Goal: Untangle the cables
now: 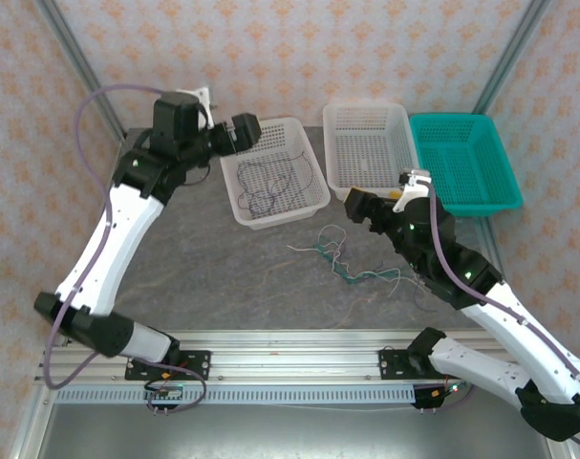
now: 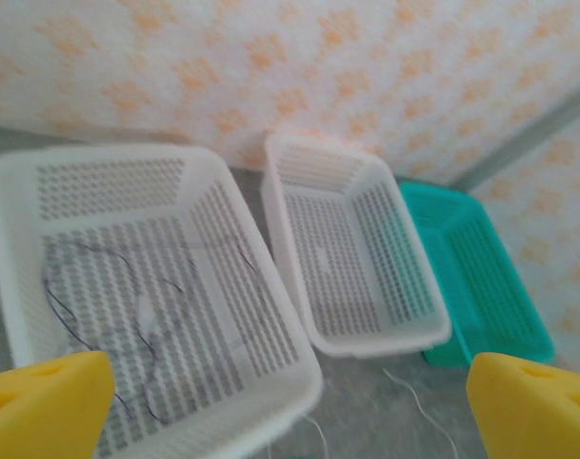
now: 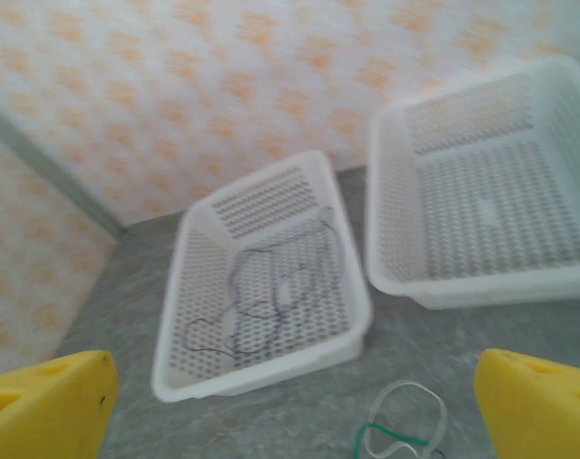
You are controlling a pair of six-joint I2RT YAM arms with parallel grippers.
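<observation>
Cables [image 1: 339,251] sit in neither grip. The left gripper [image 1: 247,132] has its yellow fingers [image 2: 46,406] spread wide on nothing and hovers at the far edge of the left white basket [image 1: 285,213], where a dark wire [image 1: 267,188] lies loose. The right gripper [image 1: 358,205], likewise wide and empty, hangs above the table [image 1: 204,268], near the white-and-teal tangle [image 1: 361,273].

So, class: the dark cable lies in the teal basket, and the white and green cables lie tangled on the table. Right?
No. The dark cable lies in the left white basket, not the teal basket, as the top external view shows. The white and green cables do lie tangled on the table.
</observation>
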